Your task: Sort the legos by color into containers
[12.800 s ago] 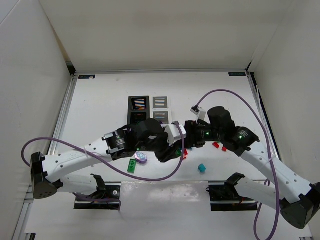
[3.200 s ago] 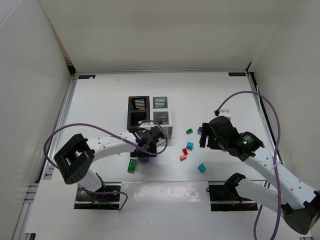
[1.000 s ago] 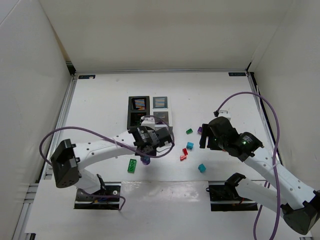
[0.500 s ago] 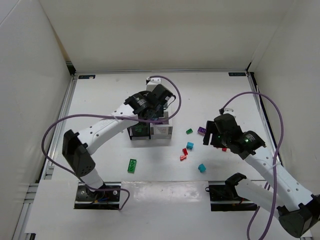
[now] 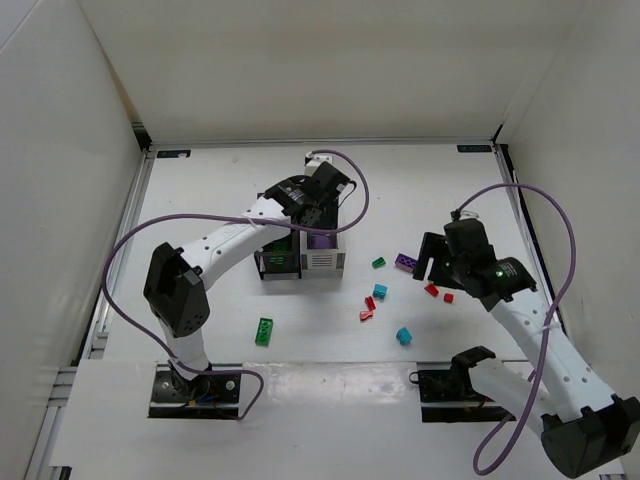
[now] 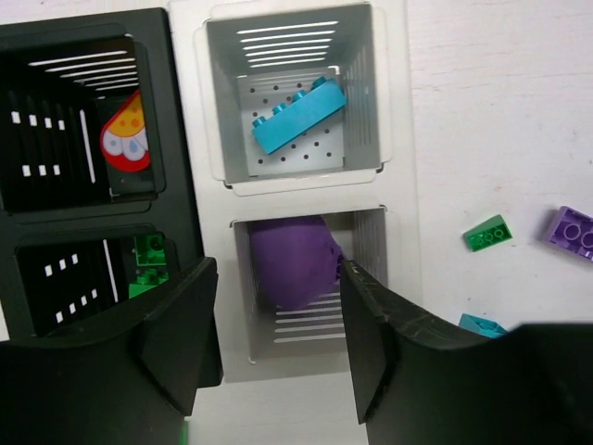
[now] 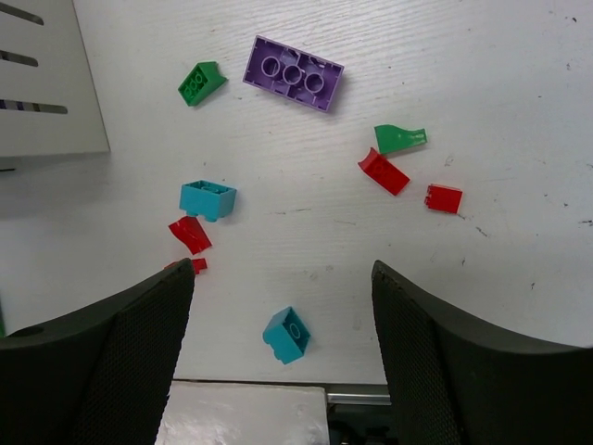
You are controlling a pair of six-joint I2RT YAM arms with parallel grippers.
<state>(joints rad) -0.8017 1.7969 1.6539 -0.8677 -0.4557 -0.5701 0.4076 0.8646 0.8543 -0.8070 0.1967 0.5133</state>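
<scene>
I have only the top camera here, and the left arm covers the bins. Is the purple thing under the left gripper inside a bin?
Observer: Yes. The left wrist view shows the purple piece inside a white bin, between the open fingers of the left gripper.
Operator: What is in the other white bin?
Observer: One teal brick, alone.
Operator: And near the right gripper, do I miss any colour?
Observer: Yes. The right wrist view shows a small green piece close beside a red piece.
</scene>
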